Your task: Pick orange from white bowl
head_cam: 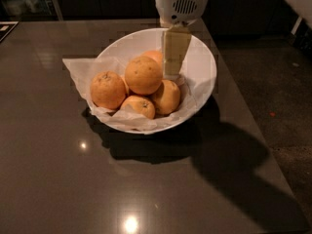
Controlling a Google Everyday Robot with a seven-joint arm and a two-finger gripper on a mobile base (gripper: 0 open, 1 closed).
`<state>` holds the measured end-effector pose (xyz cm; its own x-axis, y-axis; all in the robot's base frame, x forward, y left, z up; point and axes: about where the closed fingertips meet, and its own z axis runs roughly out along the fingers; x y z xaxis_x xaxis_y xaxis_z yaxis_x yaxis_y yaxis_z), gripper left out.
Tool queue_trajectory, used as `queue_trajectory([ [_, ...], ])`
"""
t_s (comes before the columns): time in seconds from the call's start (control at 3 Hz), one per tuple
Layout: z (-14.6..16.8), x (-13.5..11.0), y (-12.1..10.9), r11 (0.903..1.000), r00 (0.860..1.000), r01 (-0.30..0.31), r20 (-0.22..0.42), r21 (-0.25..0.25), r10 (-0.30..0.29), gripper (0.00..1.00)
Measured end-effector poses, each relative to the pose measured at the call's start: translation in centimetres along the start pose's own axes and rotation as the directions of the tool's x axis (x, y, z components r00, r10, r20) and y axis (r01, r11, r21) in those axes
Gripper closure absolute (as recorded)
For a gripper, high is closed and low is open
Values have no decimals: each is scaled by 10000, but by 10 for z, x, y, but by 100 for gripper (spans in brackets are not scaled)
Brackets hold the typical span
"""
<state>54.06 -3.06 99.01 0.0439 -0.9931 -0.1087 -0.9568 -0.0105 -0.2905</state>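
From the one camera view, the tool [172,73] hangs from the far side down into the white bowl [204,67], its tip just to the right of the orange [143,75] and in front of another fruit at the far side [155,56]. I cannot tell whether the tool is open or closed, and it is not holding anything.

The orange sits highest in the pile, resting on its neighbours: one to the left [107,90], a smaller one on the near side [139,106] and one to the near right [166,97]. All lie on crinkled paper [78,72] lining the bowl, which stands on the dark glossy surface [58,169].

I judge the orange to be firm with a little give, of moderate weight, and its matte peel should grip well. Being round, it may roll off its perch if nudged from one side. I would take it across its widest part, at the exposed left and right flanks, coming from above. The loose paper and the smooth bowl may shift under a sideways push.
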Motion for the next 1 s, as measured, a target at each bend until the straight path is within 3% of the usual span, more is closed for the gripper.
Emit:
queue_trajectory([
  [0.33,12,-10,2,9993,9998,182,91,-339,-179,21],
  [1.0,27,-21,12,9959,9992,-85,379,-901,120,22],
])
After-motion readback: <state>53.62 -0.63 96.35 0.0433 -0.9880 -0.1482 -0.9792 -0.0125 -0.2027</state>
